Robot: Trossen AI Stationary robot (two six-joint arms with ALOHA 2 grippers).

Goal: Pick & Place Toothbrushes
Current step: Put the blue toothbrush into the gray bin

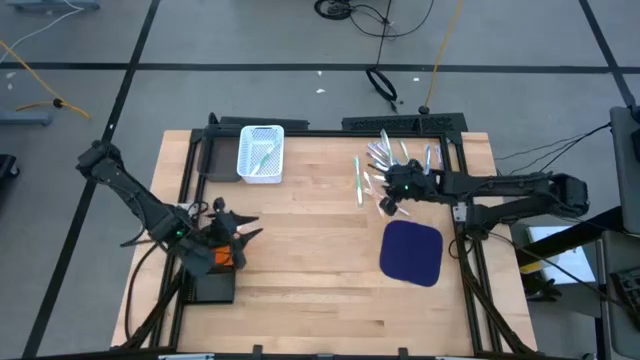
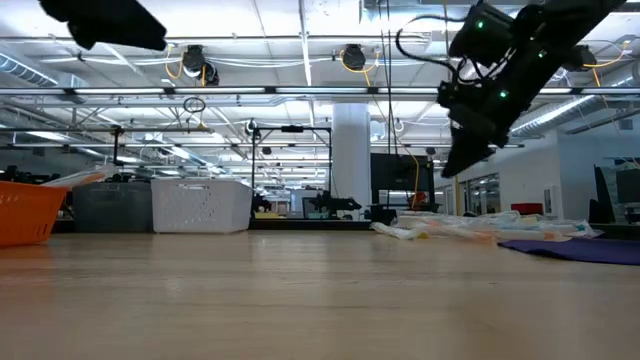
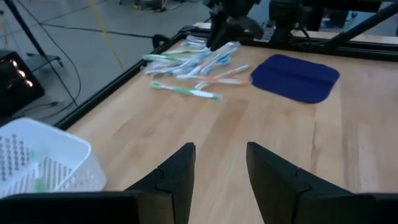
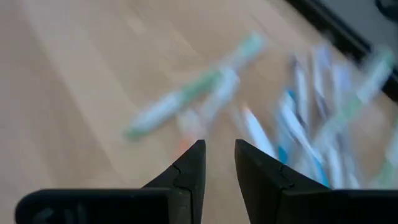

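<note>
Several toothbrushes point(image 1: 385, 165) lie loose in a pile on the wooden table at the far right; in the left wrist view they are a white, green and blue heap point(image 3: 193, 62). My right gripper point(image 1: 392, 200) hangs open just above the pile's near edge, pointing slantwise down, nothing between its fingers point(image 4: 219, 144). A white basket point(image 1: 261, 153) stands at the far edge, left of the middle, with at least one toothbrush inside. My left gripper point(image 1: 250, 228) is open and raised over the table's left part, pointing toward the right; nothing is between its fingers point(image 3: 221, 149).
A dark blue cloth point(image 1: 412, 251) lies flat near the right edge, on the near side of the pile. Black frame rails point(image 1: 320, 128) run along the far and side edges. A black box point(image 1: 213, 285) sits at the left edge. Bare wood fills the middle.
</note>
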